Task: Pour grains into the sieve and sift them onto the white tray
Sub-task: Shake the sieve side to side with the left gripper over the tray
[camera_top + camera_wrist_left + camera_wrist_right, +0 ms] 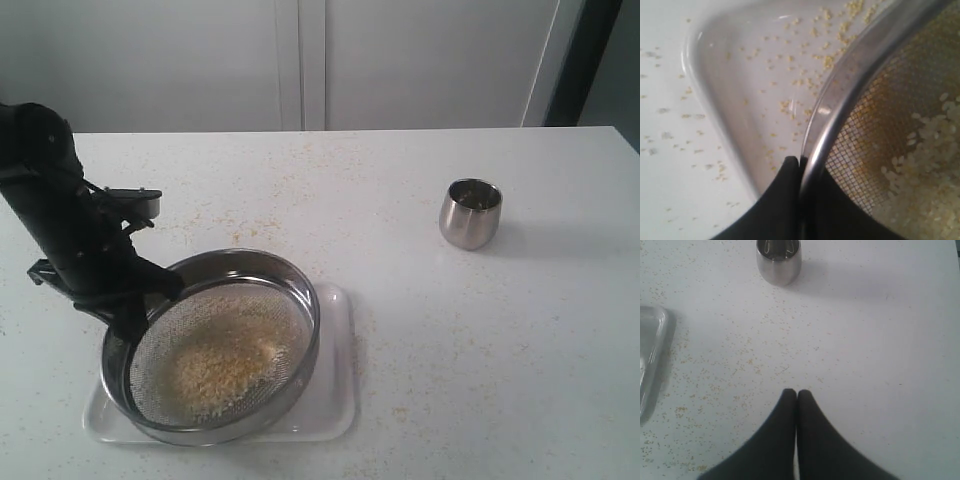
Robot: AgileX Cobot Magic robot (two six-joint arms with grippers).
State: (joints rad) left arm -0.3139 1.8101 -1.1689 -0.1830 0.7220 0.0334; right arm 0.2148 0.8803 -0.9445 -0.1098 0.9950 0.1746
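Held item: sieve [250,266], tilted over white tray [338,392] at front-left corner of counter [400,180], grains [215,370] heaped on mesh. Holder: left gripper [800,162], clenched on sieve rim. Idle: right gripper [797,393], clenched empty; steel cup [470,213] beyond. Step, judged: sifting. Next: gentle shaking above tray.

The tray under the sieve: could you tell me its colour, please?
The tray is white, best seen in the exterior view.
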